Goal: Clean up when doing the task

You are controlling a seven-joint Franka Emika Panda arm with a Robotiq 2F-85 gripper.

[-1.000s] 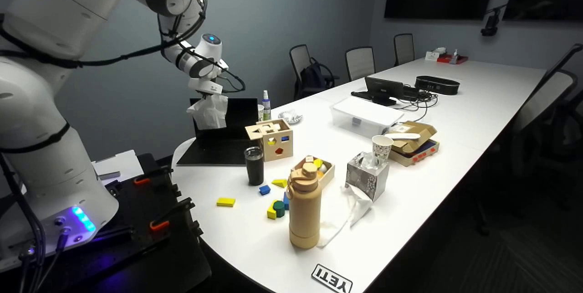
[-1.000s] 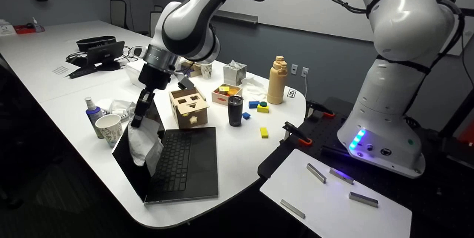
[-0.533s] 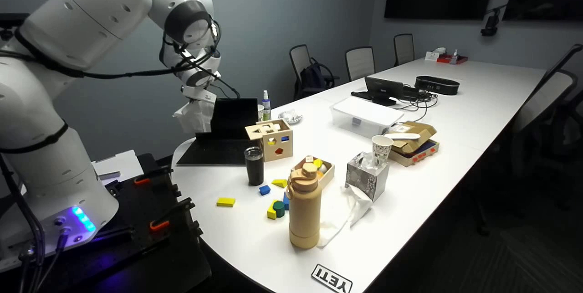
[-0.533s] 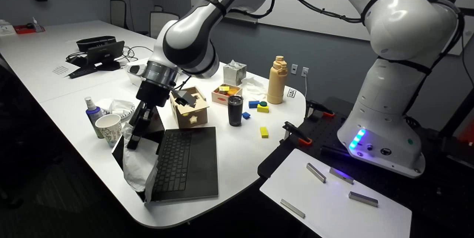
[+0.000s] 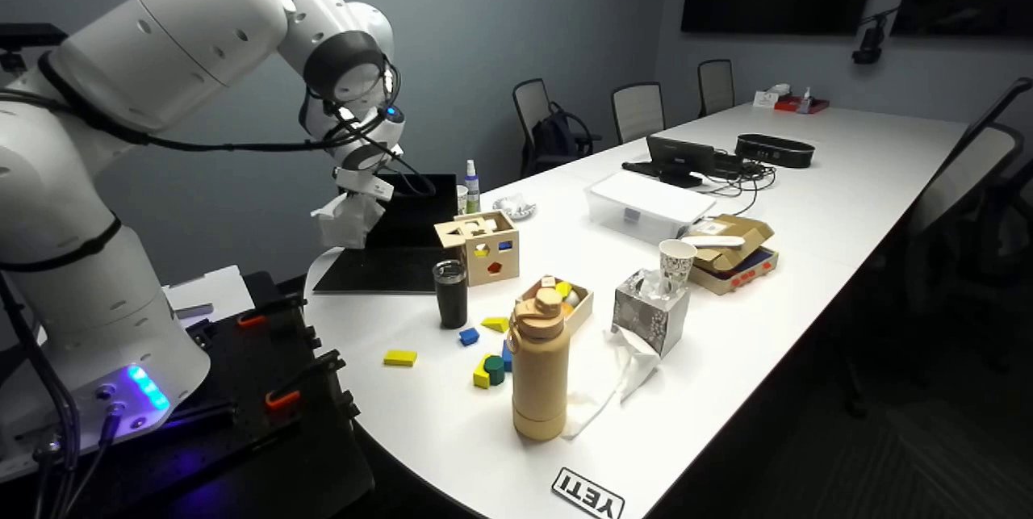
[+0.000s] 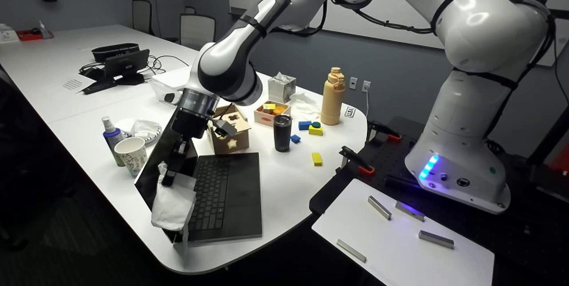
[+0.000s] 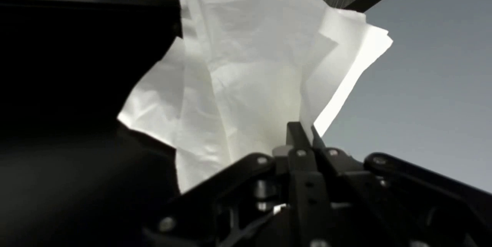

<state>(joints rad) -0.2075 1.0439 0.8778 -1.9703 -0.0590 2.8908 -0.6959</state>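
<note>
My gripper point(image 6: 168, 178) is shut on a crumpled white tissue point(image 6: 173, 203), which hangs from the fingertips. The tissue also shows in an exterior view point(image 5: 349, 220) and fills the middle of the wrist view point(image 7: 250, 58), where the gripper point(image 7: 305, 130) pinches it. The tissue hangs in front of the dark screen of an open black laptop point(image 6: 222, 192) near the table's corner. The laptop also shows in an exterior view point(image 5: 387, 270), and its black screen point(image 7: 77, 66) is at the left in the wrist view. I cannot tell whether the tissue touches the screen.
A spray bottle point(image 6: 114, 138) and paper cup point(image 6: 132, 155) stand behind the screen, near a plate point(image 6: 155, 137) with tissue. A wooden shape box point(image 6: 229, 141), black tumbler point(image 6: 282, 134), tan bottle point(image 6: 332, 101), tissue box point(image 5: 650, 317) and loose blocks point(image 5: 399, 357) are on the table.
My gripper has moved lower with the tissue, down along the laptop screen. The tissue swung toward the screen's outer side, then slightly back. The laptop and table items have not moved.
</note>
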